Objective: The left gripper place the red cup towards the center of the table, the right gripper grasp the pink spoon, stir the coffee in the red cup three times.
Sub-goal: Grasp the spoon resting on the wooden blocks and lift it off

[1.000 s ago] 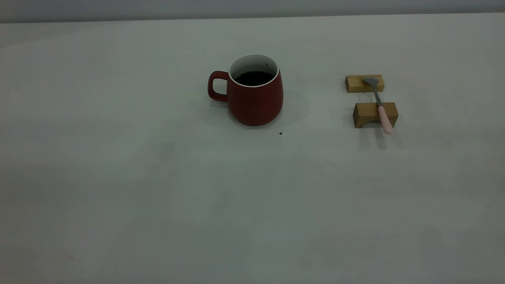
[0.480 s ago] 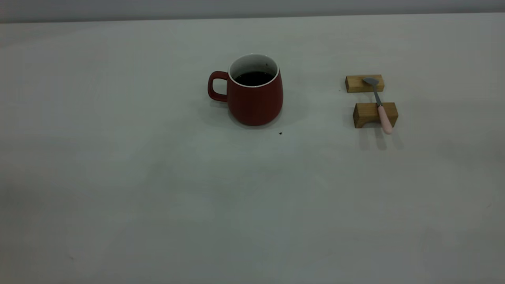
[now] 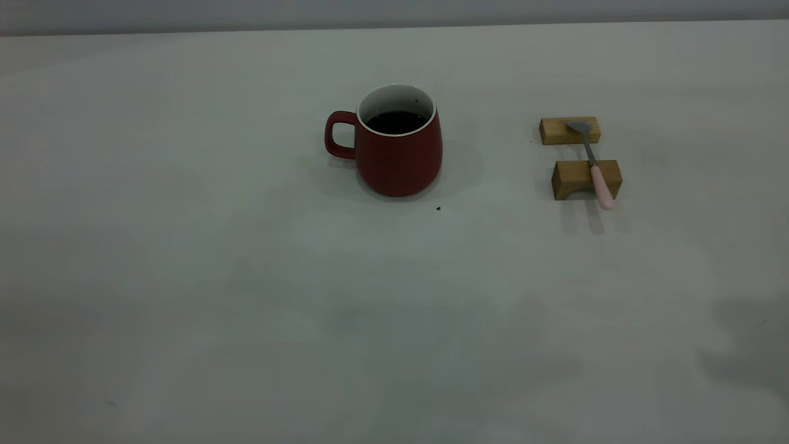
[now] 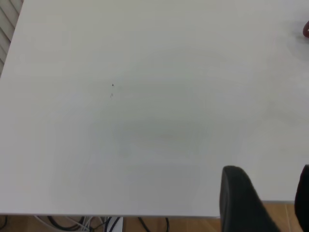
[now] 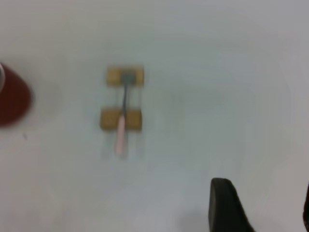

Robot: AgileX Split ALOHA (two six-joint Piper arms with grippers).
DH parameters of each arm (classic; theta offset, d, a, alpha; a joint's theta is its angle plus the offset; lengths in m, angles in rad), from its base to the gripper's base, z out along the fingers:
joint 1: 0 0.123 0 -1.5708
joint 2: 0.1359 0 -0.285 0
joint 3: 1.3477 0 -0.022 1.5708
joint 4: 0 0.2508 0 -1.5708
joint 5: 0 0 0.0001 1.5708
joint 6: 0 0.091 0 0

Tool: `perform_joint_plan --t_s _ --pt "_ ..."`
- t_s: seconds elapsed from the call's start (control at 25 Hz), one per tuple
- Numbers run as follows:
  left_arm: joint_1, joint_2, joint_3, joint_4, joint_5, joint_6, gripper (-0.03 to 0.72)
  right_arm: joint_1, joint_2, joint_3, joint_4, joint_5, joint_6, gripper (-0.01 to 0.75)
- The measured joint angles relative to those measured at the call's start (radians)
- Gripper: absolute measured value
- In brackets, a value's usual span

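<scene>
On the surface [image 3: 185, 277], the red cup [image 3: 397, 154] of coffee [image 3: 396, 121] stands near the center, the pink spoon [image 3: 592, 161] bridging 2 wooden blocks [image 3: 576, 179]. Neither end effector's state can be told. The cup handle should be approached slowly, avoiding spills.

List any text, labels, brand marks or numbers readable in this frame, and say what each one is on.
None: no readable text appears in any view.
The red cup is plain, with no logo or print on the side shown.
The pink spoon and the two wooden blocks under it carry no markings.
The table bears only a tiny dark speck, not a character.
</scene>
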Motion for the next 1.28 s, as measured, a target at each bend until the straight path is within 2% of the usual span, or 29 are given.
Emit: perform_joint_plan --t_s 0.28,0.52,0.72,1.0,1.28 --pt "0.0 0.0 0.0 0.0 0.0 -0.005 0.355 0.021 0.368 -0.14 0.03 -0.015 -0.074 0.441" --pt "0.0 0.0 0.0 0.0 0.0 -0.005 0.355 0.144 0.645 -0.283 0.056 -0.022 -0.099 0.521" --pt "0.0 0.0 0.0 0.0 0.0 -0.005 0.355 0.205 0.853 -0.421 0.089 0.052 -0.091 0.557" --pt "0.0 0.0 0.0 0.0 0.0 -0.005 0.355 0.212 1.063 -0.642 0.101 0.203 -0.015 0.562" --pt "0.0 0.0 0.0 0.0 0.001 -0.005 0.355 0.212 1.194 -0.73 0.125 0.207 -0.003 0.562"
